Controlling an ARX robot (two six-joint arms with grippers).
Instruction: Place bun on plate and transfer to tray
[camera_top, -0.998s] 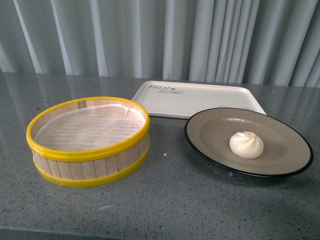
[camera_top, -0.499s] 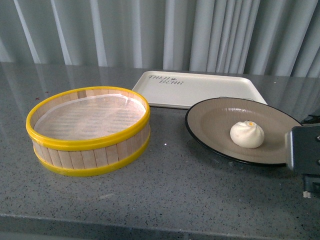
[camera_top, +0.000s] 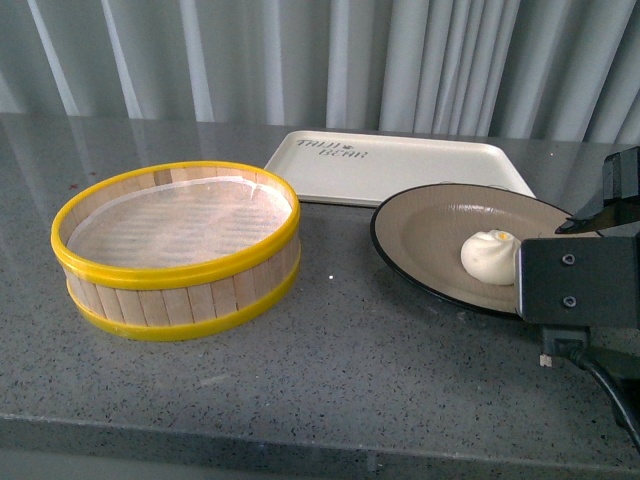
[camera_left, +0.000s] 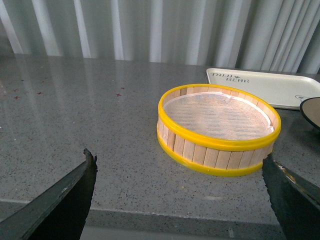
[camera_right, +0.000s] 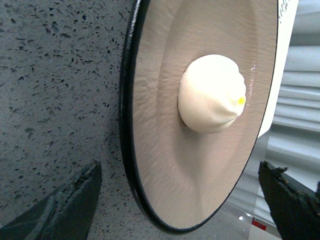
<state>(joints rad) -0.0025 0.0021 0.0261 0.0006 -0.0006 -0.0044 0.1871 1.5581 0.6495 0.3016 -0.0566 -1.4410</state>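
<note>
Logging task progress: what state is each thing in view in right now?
bun: resting on the plate, ungripped.
plate: on the counter in front of the tray, ungripped.
tray: bare.
steamer basket: empty, paper-lined.
left gripper: open, holding nothing.
right gripper: open, facing the plate.

Your black right arm (camera_top: 575, 282), out of the front view a second ago and only at its right edge half a second ago, now reaches further left. It now hides the near right rim of the wide taupe-brown plate (camera_top: 440, 235) and the right edge of the small cream-white steamed bun (camera_top: 488, 257).
</note>
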